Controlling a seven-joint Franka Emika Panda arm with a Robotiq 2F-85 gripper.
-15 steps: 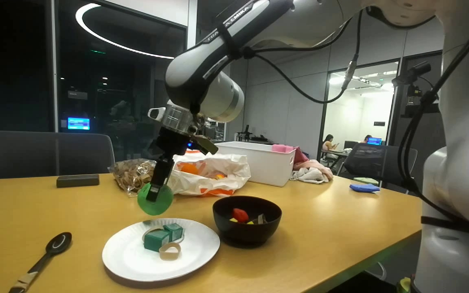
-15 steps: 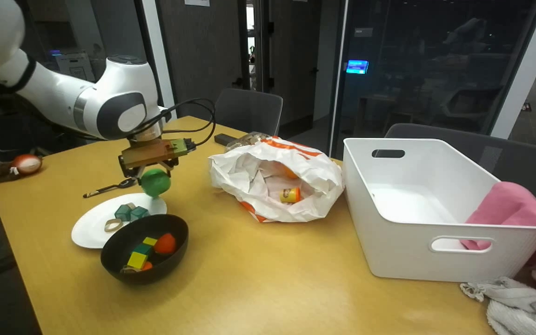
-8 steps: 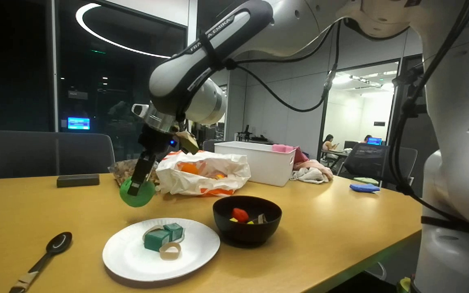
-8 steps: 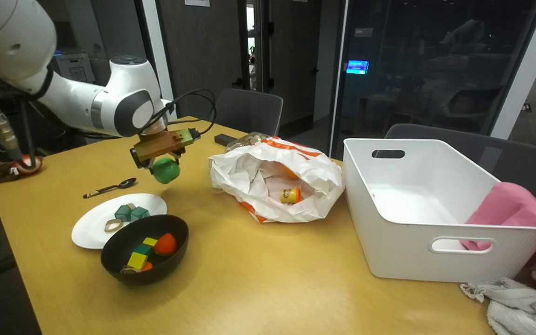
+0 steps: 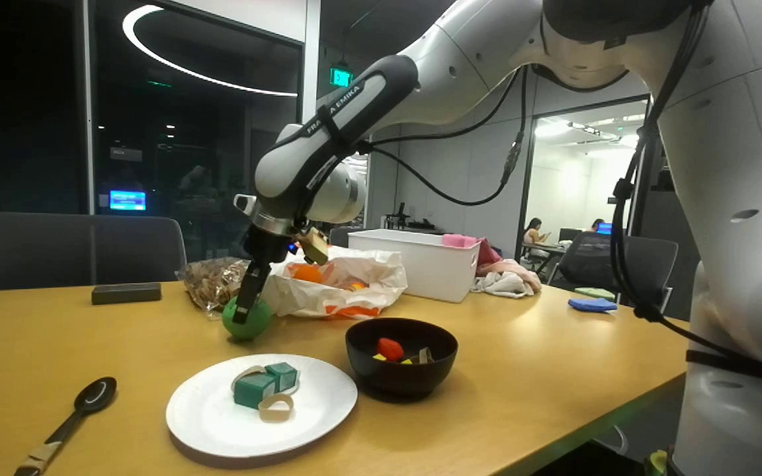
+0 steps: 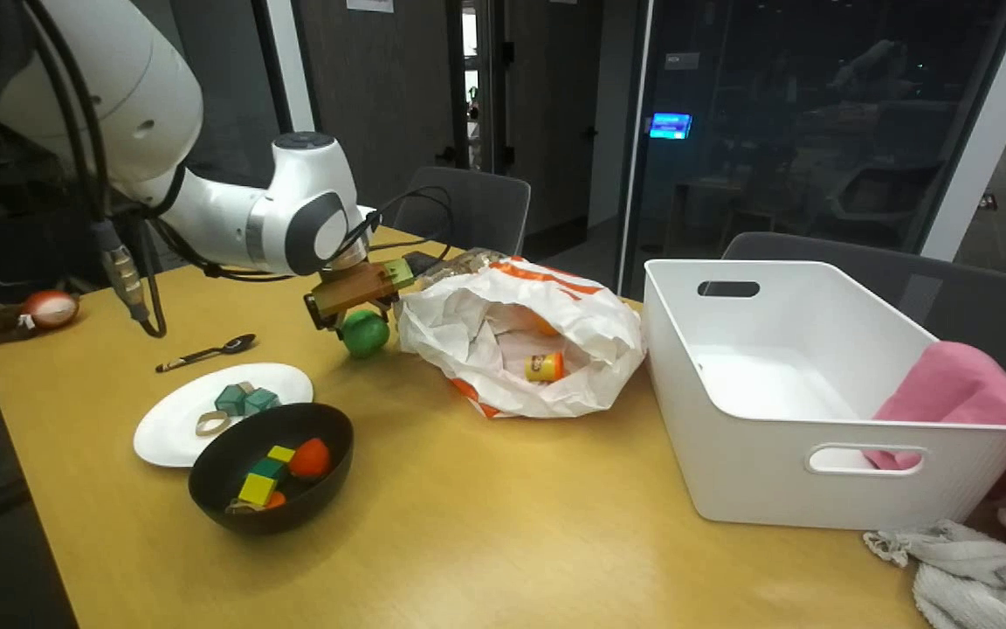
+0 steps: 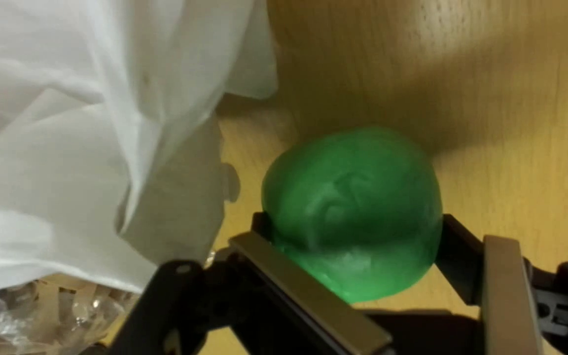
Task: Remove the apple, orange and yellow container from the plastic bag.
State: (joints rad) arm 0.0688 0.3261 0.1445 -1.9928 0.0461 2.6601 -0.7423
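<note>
My gripper (image 7: 354, 228) is shut on the green apple (image 7: 353, 187), one fingertip against each side. In both exterior views the gripper (image 5: 242, 315) (image 6: 365, 323) holds the apple (image 5: 255, 322) (image 6: 365, 335) low over the table, close beside the white plastic bag (image 5: 308, 301) (image 6: 446, 336). I cannot tell whether the apple touches the table. The bag's wall also fills the left of the wrist view (image 7: 91, 172). Inside the open bag lie the orange (image 5: 307, 272) (image 6: 545, 325), partly hidden, and the small yellow container (image 6: 544, 367) with an orange lid (image 5: 356, 286).
A white plate (image 5: 209, 416) with green blocks and a black bowl (image 6: 272, 515) of coloured blocks stand near the bag. A clear bag of brown rings (image 5: 214, 283) lies behind the apple. A white bin (image 6: 817, 472) stands past the bag. A black spoon (image 5: 93, 396) lies by the plate.
My gripper has carried the apple away from above the plate to beside the bag, and it is lower than half a second ago. The bag's contents have not moved.
</note>
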